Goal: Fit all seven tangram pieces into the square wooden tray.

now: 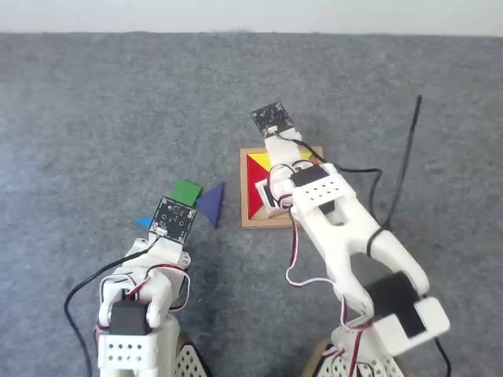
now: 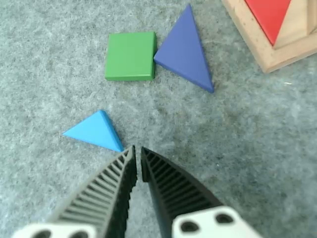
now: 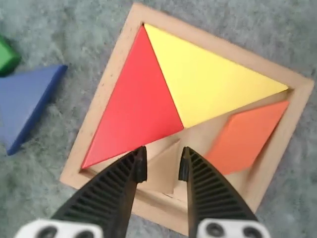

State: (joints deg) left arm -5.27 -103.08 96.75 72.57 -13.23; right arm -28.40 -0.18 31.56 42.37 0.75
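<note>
The square wooden tray [image 1: 245, 188] [image 3: 119, 54] holds a red triangle [image 3: 136, 109], a yellow triangle [image 3: 208, 79] and an orange parallelogram [image 3: 242, 136]. My right gripper [image 3: 162, 163] [image 1: 277, 196] hangs over the tray, open, its fingers either side of a pale wood-coloured triangle [image 3: 166, 171] lying flat inside. On the carpet left of the tray lie a green square [image 1: 186, 192] [image 2: 130, 55], a dark blue triangle [image 1: 212, 203] [image 2: 185, 47] and a light blue triangle [image 1: 145, 222] [image 2: 94, 131]. My left gripper [image 2: 137, 151] is shut and empty, just beside the light blue triangle.
Grey carpet [image 1: 94, 118] covers the whole table. The tray's corner [image 2: 267, 52] lies beyond the dark blue triangle. The green square and dark blue triangle touch at a corner. A black cable [image 1: 405, 157] rises right of the tray.
</note>
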